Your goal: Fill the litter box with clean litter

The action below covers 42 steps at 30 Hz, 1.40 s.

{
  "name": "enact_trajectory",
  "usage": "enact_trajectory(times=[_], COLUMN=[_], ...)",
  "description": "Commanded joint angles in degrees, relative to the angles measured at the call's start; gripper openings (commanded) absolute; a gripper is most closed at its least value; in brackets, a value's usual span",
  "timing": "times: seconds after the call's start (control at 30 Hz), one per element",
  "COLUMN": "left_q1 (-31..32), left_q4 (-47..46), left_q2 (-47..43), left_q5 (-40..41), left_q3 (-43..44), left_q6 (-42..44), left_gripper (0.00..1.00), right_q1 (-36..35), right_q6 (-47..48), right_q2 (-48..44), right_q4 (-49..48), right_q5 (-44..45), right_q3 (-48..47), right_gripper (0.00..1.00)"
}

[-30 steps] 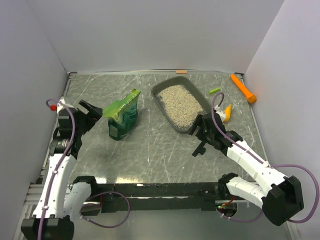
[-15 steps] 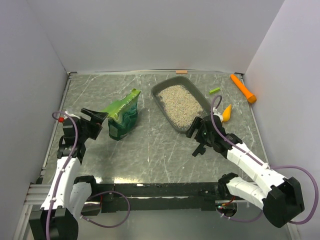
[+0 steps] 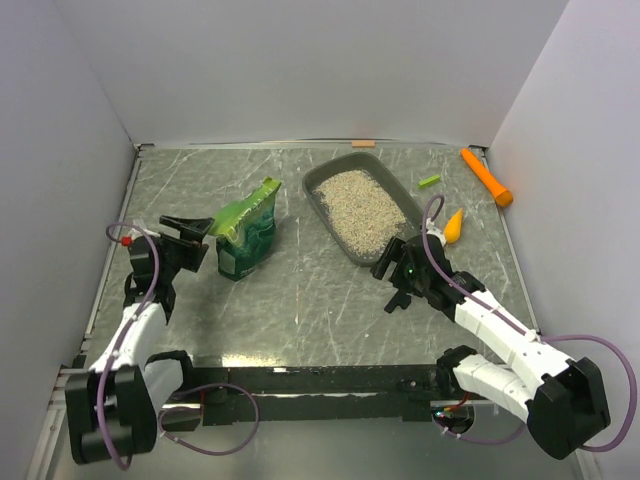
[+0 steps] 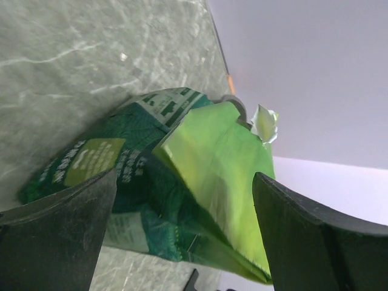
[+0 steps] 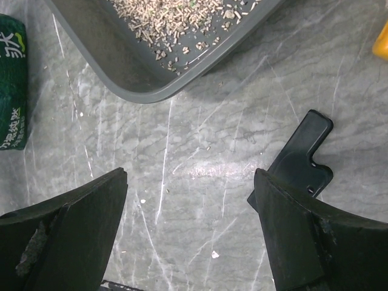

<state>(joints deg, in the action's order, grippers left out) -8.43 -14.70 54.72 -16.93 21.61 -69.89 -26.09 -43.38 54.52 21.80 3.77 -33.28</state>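
The dark grey litter box [image 3: 322, 214] lies at the back middle of the table, holding pale beige clean litter [image 3: 360, 206]. Its near corner and some litter show in the right wrist view [image 5: 139, 85]. A crinkled green bag [image 3: 247, 232] stands left of it and fills the left wrist view [image 4: 200, 176]. My left gripper [image 3: 192, 238] is open and empty, just left of the bag, not touching it. My right gripper [image 3: 391, 282] is open and empty over bare table in front of the box's near corner.
An orange-yellow scoop [image 3: 453, 226] lies right of the box. An orange tube [image 3: 486, 176] and a small green piece [image 3: 430, 181] lie at the back right. A black flat part [image 5: 297, 160] lies on the table by my right gripper. White walls enclose the table.
The left arm has lowered and moved slightly right, its gripper still pointing at the bag. The right gripper has shifted slightly left and nearer. Bag and litter box have not moved.
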Motion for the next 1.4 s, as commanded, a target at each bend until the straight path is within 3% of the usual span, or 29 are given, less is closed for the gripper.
enact_trajectory(times=[0.0, 0.33, 0.63, 0.73, 0.77, 0.83, 0.87, 0.97, 1.2, 1.37], left_q1=[-1.0, -3.8, -5.3, -5.3, -5.4, -5.4, -5.3, -5.4, -5.3, -5.0], left_q4=[-15.6, -29.7, -31.1, -33.1, -33.5, -33.6, -32.9, -31.6, -19.9, -29.9], left_q2=[6.3, 19.1, 20.5, 21.1, 21.6, 22.1, 22.7, 23.1, 17.6, 10.1], left_q5=[-9.1, -22.9, -25.7, -27.4, -28.2, -29.3, -29.7, -31.9, -34.7, -40.7], left_q3=[1.1, 4.4, 5.5, 6.5, 7.2, 8.6, 10.4, 14.1, 23.0, 19.7], left_q6=[-2.5, -3.5, -1.8, -1.9, -1.9, -1.4, -1.0, 0.8, 16.2, 21.5], left_gripper=[0.97, 0.98, 0.77, 0.49, 0.27, 0.06, 0.01, 0.01, 0.01, 0.01], right_q1=[0.2, 0.3, 0.3, 0.3, 0.2, 0.3, 0.3, 0.2, 0.2, -2.8], right_q6=[0.3, 0.0, 0.0, -0.1, -0.2, -0.3, -0.2, 0.5, 11.3, 16.6], right_q2=[-0.6, 0.8, 2.6, 3.6, 3.7, 3.7, 3.6, 3.0, 1.8, 6.3], right_q4=[-3.2, -5.1, -6.9, -7.3, -7.3, -7.6, -7.7, -7.7, -11.7, -14.0], right_q5=[-0.4, -1.6, -2.5, -3.3, -3.5, -3.5, -3.5, -3.5, -10.3, -19.1], right_q3=[0.8, 2.5, 3.0, 3.0, 3.0, 3.2, 3.3, 3.0, 0.4, -5.4], right_gripper=[0.91, 0.91, 0.89, 0.89, 0.89, 0.88, 0.88, 0.88, 0.85, 0.84])
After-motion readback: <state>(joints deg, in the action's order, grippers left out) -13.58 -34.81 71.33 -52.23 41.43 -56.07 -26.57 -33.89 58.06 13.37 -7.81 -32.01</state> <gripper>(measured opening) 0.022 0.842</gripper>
